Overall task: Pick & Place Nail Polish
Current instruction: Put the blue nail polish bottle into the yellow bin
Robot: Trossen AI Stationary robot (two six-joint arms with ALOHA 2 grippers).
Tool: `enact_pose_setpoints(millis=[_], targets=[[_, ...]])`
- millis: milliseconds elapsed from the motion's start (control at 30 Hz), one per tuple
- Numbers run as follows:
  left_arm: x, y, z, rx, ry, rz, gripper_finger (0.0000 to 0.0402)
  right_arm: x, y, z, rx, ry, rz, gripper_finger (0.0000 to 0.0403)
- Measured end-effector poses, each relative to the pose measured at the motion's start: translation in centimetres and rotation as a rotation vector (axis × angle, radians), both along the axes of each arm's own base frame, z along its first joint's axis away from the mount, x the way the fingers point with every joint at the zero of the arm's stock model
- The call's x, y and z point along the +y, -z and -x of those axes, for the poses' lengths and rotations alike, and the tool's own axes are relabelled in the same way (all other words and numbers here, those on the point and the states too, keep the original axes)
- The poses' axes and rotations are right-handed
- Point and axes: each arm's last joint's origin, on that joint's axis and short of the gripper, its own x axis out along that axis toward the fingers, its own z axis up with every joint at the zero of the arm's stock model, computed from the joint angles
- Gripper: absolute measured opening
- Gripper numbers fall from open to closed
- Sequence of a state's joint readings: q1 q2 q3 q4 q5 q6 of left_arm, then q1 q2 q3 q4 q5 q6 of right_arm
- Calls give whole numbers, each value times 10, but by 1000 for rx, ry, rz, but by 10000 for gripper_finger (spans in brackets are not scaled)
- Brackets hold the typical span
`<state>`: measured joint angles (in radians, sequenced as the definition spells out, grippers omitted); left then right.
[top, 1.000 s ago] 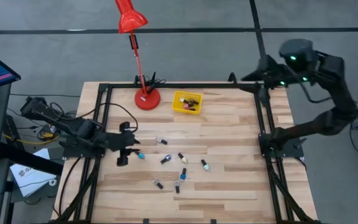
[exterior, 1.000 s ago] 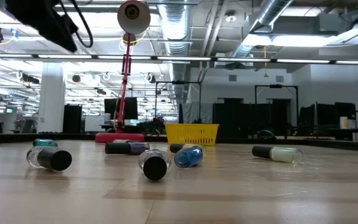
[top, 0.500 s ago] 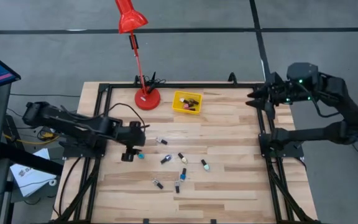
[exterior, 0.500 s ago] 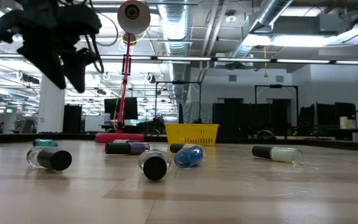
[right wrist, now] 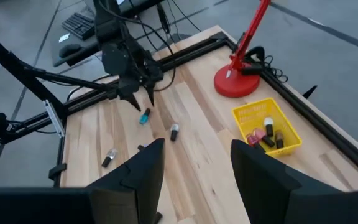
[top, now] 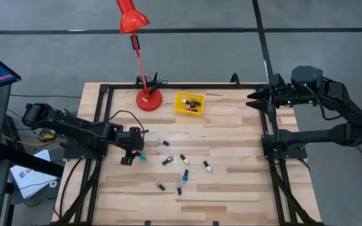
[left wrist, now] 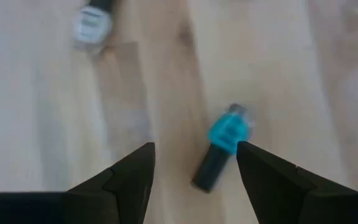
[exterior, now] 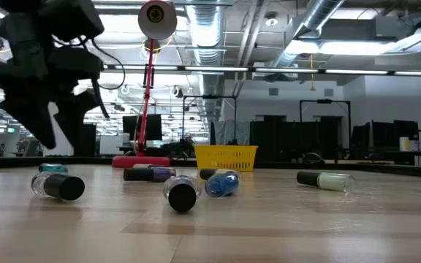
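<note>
Several tiny nail polish bottles lie on their sides on the wooden table [top: 231, 125]. One is a teal bottle with a black cap [top: 141, 157], also in the left wrist view [left wrist: 222, 146]. My left gripper [top: 129, 157] is open and hovers just above the table beside this bottle. The bottle lies between the fingers, toward one of them [left wrist: 194, 152], and I see no touch. In the low view the gripper [exterior: 53, 131] hangs above the leftmost bottles [exterior: 58, 186]. My right gripper [top: 253, 100] is open and empty, high over the table's far right corner.
A yellow square bin [top: 189, 103] holding several bottles stands at the far middle, next to a red desk lamp's base [top: 149, 99]. Other bottles lie scattered mid-table [top: 183, 158], [top: 207, 166], [top: 159, 186]. A black frame runs along the table's edges [top: 102, 119].
My left gripper has come down toward the table, over the teal bottle, staying open. My right arm has swung from beyond the far edge down toward the table's far right corner, then held. No bottle has moved.
</note>
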<state>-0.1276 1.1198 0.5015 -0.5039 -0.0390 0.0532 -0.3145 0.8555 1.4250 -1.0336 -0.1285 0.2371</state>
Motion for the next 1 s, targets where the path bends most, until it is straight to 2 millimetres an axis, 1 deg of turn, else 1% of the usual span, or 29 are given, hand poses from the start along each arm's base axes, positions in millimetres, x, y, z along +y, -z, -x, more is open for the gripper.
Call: enact_pose_setpoints(millis=[100, 300, 433, 500, 600, 800, 1000], targets=[[-1, 10, 5, 22, 30, 22, 223, 0, 0, 0, 0, 0, 0, 175], [0, 16, 7, 1, 45, 17, 221, 0, 0, 0, 0, 0, 0, 175], [0, 26, 12, 0, 73, 3, 221, 0, 0, 0, 0, 0, 0, 175], [0, 25, 9, -31, 71, 6, 221, 0, 0, 0, 0, 0, 0, 175], [2, 26, 10, -22, 64, 3, 220, 0, 0, 0, 0, 0, 0, 175], [3, 32, 9, 2, 61, 6, 196, 0, 0, 0, 0, 0, 0, 175], [2, 41, 2, 60, 81, 22, 170, 0, 0, 0, 1, 0, -1, 175]])
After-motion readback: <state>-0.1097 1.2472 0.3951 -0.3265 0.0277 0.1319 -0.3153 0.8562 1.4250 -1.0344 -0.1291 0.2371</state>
